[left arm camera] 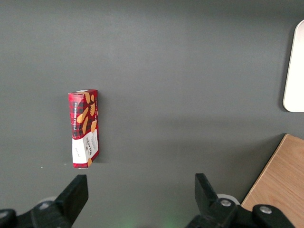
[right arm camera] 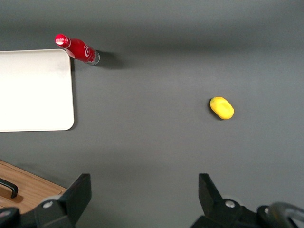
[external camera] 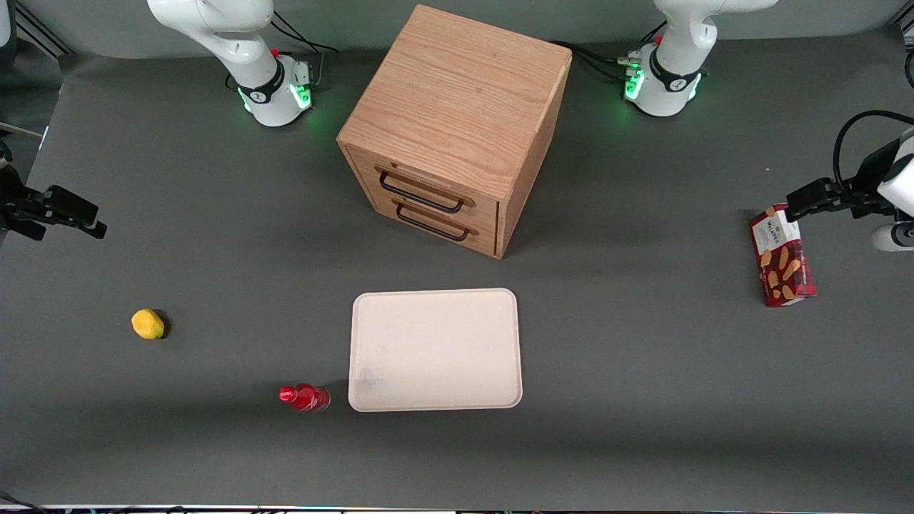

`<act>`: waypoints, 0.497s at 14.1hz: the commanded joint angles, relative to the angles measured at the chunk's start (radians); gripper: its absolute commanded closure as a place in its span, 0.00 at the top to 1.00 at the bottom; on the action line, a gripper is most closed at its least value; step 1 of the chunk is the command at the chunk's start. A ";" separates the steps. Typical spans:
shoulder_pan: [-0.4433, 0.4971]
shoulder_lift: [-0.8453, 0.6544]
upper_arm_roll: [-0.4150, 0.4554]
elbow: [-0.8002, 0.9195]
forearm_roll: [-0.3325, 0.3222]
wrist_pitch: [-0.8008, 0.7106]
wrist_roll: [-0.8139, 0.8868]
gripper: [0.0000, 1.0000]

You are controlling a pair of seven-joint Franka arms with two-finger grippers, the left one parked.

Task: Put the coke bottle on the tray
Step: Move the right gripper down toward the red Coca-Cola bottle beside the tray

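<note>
The coke bottle (external camera: 305,397), small and red with a red cap, stands on the table just beside the tray's corner nearest the front camera, toward the working arm's end. It also shows in the right wrist view (right arm camera: 78,49). The pale cream tray (external camera: 435,350) lies flat in front of the drawer cabinet and holds nothing; its bare surface shows in the right wrist view (right arm camera: 33,90). My right gripper (external camera: 91,223) hangs high at the working arm's end of the table, well away from the bottle. In the wrist view the gripper (right arm camera: 144,185) is open and empty.
A yellow lemon-like lump (external camera: 148,323) lies toward the working arm's end, between gripper and bottle; it shows in the wrist view (right arm camera: 222,108). The wooden drawer cabinet (external camera: 457,121) stands mid-table. A red snack box (external camera: 782,257) lies toward the parked arm's end.
</note>
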 commanded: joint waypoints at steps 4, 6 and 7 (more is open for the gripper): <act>-0.011 0.027 0.008 0.047 0.023 -0.056 -0.004 1.00; -0.008 0.046 0.006 0.036 0.022 -0.057 0.002 1.00; -0.008 0.050 0.006 0.024 0.022 -0.056 0.008 1.00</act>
